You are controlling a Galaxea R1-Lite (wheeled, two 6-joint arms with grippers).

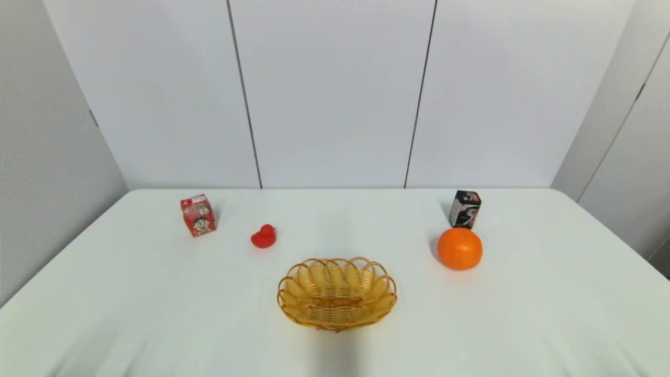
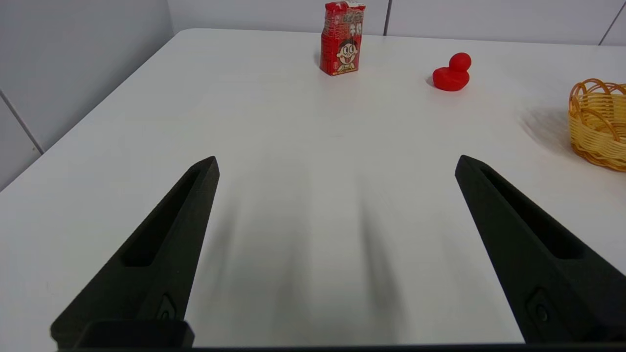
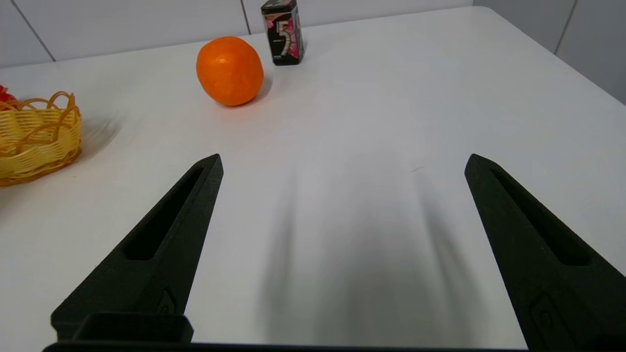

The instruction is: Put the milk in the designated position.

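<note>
The milk point(image 1: 198, 215) is a small red carton with a cartoon child's face, standing upright at the far left of the white table; the left wrist view shows the milk point(image 2: 342, 38) well ahead of my left gripper point(image 2: 337, 164). That gripper is open, low over bare table, holding nothing. My right gripper point(image 3: 344, 161) is also open and empty over the table's right side. Neither arm shows in the head view.
A woven yellow basket point(image 1: 337, 293) sits at the front centre. A red toy duck point(image 1: 264, 236) stands between the milk and the basket. On the right are an orange point(image 1: 459, 248) and, behind it, a black-and-pink box point(image 1: 465, 209). Grey wall panels close the back.
</note>
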